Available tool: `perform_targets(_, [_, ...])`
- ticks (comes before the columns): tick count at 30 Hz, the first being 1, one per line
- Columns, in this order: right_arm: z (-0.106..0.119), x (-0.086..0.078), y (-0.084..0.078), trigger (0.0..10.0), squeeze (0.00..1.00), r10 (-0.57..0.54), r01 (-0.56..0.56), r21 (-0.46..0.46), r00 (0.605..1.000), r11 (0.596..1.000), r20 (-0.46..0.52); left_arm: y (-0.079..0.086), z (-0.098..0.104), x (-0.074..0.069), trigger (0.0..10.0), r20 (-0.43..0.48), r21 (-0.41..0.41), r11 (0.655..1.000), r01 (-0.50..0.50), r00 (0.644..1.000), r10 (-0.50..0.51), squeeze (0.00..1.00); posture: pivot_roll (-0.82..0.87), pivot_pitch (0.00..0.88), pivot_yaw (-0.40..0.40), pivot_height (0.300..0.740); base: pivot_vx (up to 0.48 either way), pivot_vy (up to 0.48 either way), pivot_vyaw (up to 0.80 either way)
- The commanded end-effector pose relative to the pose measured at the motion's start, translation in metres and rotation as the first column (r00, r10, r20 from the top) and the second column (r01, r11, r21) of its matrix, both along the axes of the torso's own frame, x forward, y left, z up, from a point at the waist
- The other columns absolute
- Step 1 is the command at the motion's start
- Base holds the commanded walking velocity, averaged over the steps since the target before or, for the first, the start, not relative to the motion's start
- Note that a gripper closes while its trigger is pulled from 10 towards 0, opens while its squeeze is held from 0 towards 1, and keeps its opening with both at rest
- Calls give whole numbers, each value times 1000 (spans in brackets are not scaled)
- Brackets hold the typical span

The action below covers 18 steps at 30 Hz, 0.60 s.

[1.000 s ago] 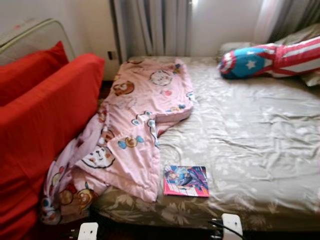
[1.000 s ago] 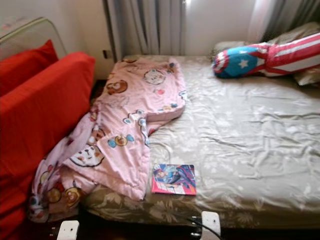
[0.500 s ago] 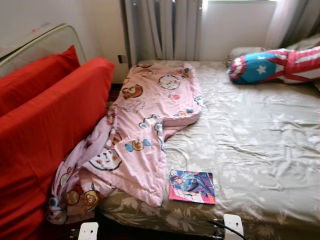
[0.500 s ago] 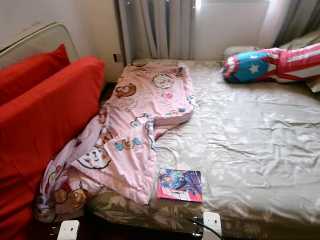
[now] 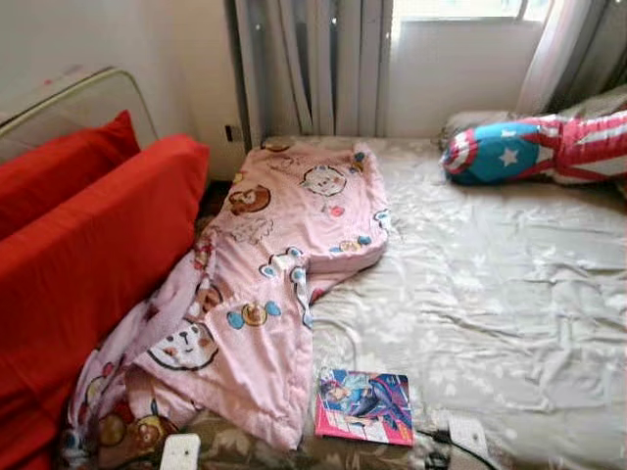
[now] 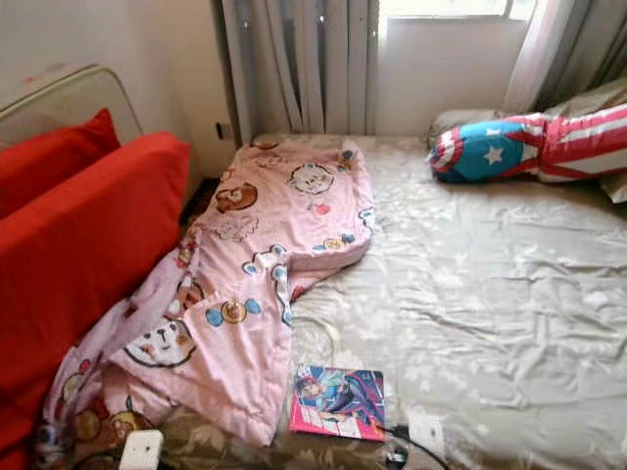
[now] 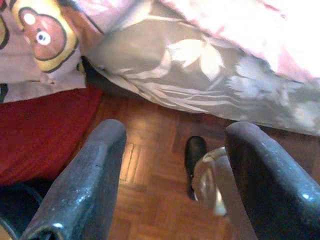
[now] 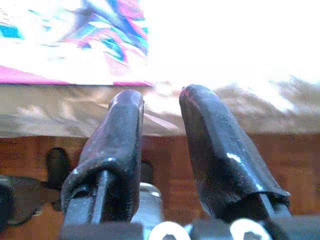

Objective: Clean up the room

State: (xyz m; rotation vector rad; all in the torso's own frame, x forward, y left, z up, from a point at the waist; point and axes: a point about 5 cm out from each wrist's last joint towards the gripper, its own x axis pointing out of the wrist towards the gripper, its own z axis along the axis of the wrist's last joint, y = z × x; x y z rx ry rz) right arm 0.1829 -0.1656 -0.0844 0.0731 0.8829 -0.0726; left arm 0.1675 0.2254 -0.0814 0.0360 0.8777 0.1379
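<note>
A pink cartoon-print blanket (image 5: 284, 264) lies crumpled over the left side of the bed (image 5: 509, 294) and spills off its near corner. A colourful book (image 5: 364, 406) rests flat on the sheet by the bed's front edge. My left gripper (image 7: 176, 131) hangs open and empty low beside the bed's edge, over the wooden floor (image 7: 150, 175). My right gripper (image 8: 161, 97) is just below the bed's front edge, pointing at the book (image 8: 75, 40), with a narrow gap between its fingers and nothing in them.
A red sofa (image 5: 88, 255) with cushions stands close on the left of the bed. A star-and-stripes bolster pillow (image 5: 529, 147) lies at the head of the bed, with curtains (image 5: 313, 69) and a window behind.
The camera has come closer to the bed and the whole picture has shifted. Blanket, book and pillow lie where they were.
</note>
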Motion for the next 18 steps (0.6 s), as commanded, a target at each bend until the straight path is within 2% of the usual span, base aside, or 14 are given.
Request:
perform_targets(1, [7, 12, 0, 10000, 0, 6, -6, 7, 998, 1000, 61, -2, -1, -4, 10000, 30, -34, 999, -17, 999, 18, 0, 21, 0, 0, 740, 0, 0, 0])
perform_targets(4, [11, 19, 1, 10000, 0, 13, -14, 12, 996, 1000, 93, -3, 0, -3, 10000, 51, -43, 999, -11, 999, 13, 0, 20, 0, 1, 740, 0, 0, 0])
perform_targets(7, [26, 41, 5, 10000, 0, 28, -33, 24, 978, 999, 206, -4, 4, 1, 10000, 116, -67, 998, -8, 993, 16, 0, 18, 0, 1, 740, 0, 0, 0])
perform_targets(13, [48, 64, 10, 10000, 0, 8, -35, 66, 926, 997, 378, -5, 7, 3, 10000, 181, -84, 996, -1, 983, 16, 0, 17, 0, -3, 740, 0, 0, 0])
perform_targets(14, [48, 64, 10, 10000, 0, 8, -35, 66, 926, 997, 378, -5, 7, 3, 10000, 181, -84, 996, -1, 983, 16, 0, 17, 0, -3, 740, 0, 0, 0])
perform_targets(15, [54, 69, 12, 10000, 0, 8, -45, 75, 901, 996, 434, -7, 24, 29, 10000, 305, -78, 996, 35, 952, -10, 0, 15, 0, -5, 740, 0, 0, 0])
perform_targets(16, [56, 70, 12, 10000, 0, 7, -48, 78, 892, 996, 453, -9, 37, 48, 10000, 386, -70, 996, 58, 922, -27, 0, 15, 0, -5, 740, 0, 0, 0])
perform_targets(17, [59, 71, 13, 10000, 0, 9, -51, 76, 881, 996, 472, -12, 57, 71, 10000, 485, -52, 995, 87, 873, -51, 0, 15, 0, -7, 740, 0, 0, 0])
perform_targets(18, [61, 71, 13, 10000, 0, 10, -55, 76, 870, 996, 493, -14, 72, 85, 10000, 553, -41, 994, 102, 831, -63, 0, 15, 0, -6, 740, 0, 0, 0])
